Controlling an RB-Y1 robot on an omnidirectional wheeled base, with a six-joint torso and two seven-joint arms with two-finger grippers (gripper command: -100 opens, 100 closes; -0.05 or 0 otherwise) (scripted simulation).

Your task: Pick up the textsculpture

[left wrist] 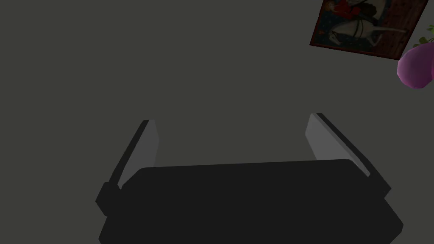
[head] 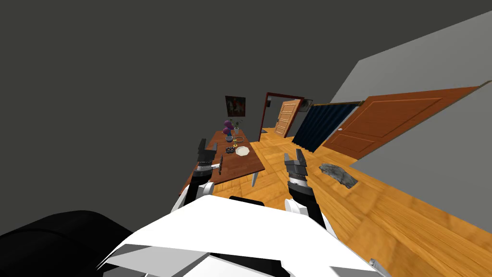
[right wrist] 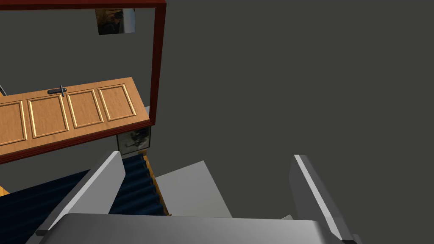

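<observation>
Head view, left gripper [head: 207,144] hovering over the wooden table's [head: 242,166] near end, fingers standing apart, thin dark textsculpture [head: 221,164] lying just beside it, toward the right gripper [head: 293,155], that one hanging above the floor [head: 384,211], fingers also spread.

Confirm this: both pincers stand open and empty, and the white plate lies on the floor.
Wrong on one count. The head view shows the white plate lying on the brown table, not the floor. The left pincer and the right pincer do stand open and empty.
</observation>
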